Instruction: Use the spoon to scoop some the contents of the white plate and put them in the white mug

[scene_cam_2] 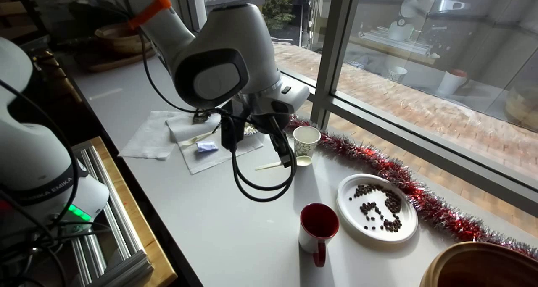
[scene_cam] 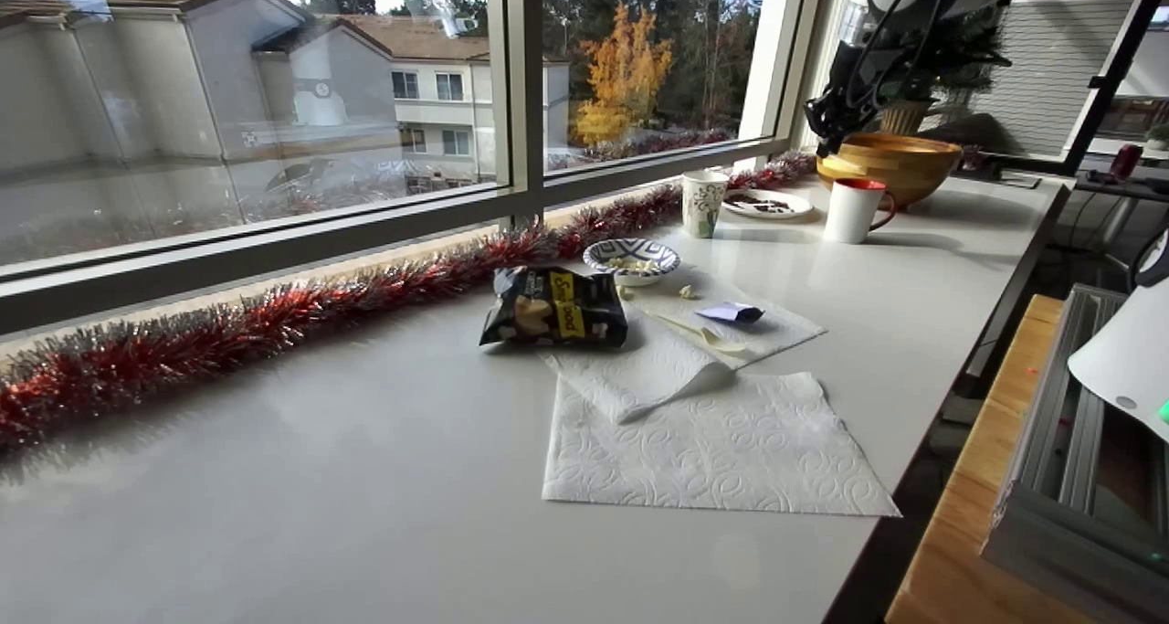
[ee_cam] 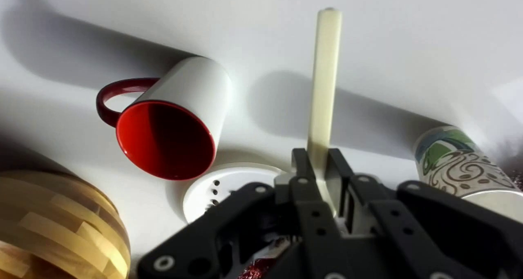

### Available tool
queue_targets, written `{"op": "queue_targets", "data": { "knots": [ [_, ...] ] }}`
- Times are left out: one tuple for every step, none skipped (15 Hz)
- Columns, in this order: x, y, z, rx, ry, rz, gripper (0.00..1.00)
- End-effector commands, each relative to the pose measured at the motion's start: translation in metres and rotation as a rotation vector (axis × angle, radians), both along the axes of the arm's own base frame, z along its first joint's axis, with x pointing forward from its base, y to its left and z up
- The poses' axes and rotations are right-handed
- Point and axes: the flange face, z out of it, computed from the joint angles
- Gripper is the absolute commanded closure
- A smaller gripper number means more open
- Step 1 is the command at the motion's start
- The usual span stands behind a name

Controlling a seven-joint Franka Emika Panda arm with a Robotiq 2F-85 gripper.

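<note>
Wrist view: the gripper (ee_cam: 319, 160) pinches the spoon (ee_cam: 325, 74), and I'd say scooping dark bits (ee_cam: 215, 192) from the plate (ee_cam: 245, 176) beyond it into the mug (ee_cam: 188, 101) alongside is already done.

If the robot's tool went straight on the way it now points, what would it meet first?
The tool, holding the spoon, would probably meet the table first, between the mug and the paper cup. Depth is unclear; in the wrist view the plate looks close to that line.
</note>
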Motion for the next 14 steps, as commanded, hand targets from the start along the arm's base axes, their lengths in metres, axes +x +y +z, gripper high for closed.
{"op": "queue_targets", "data": {
  "knots": [
    [-0.01, 0.047, -0.008, 0.068, -0.074, 0.073, 0.96],
    [-0.002, 0.063, -0.015, 0.086, -0.089, 0.099, 0.96],
    [0.009, 0.075, -0.021, 0.102, -0.106, 0.13, 0.96],
    [0.022, 0.087, -0.024, 0.119, -0.122, 0.166, 0.96],
    [0.036, 0.097, -0.025, 0.133, -0.145, 0.202, 0.96],
    [0.05, 0.107, -0.023, 0.153, -0.157, 0.245, 0.96],
    [0.061, 0.11, -0.023, 0.172, -0.166, 0.293, 0.96],
    [0.063, 0.106, -0.021, 0.174, -0.178, 0.33, 0.96],
    [0.063, 0.102, -0.022, 0.184, -0.182, 0.358, 0.96],
    [0.061, 0.096, -0.025, 0.186, -0.187, 0.385, 0.96],
    [0.058, 0.09, -0.026, 0.199, -0.183, 0.414, 0.96],
    [0.052, 0.081, -0.027, 0.208, -0.172, 0.434, 0.96],
    [0.053, 0.096, -0.024, 0.178, -0.169, 0.395, 0.85],
    [0.049, 0.086, -0.026, 0.185, -0.166, 0.407, 0.85]
  ]
}}
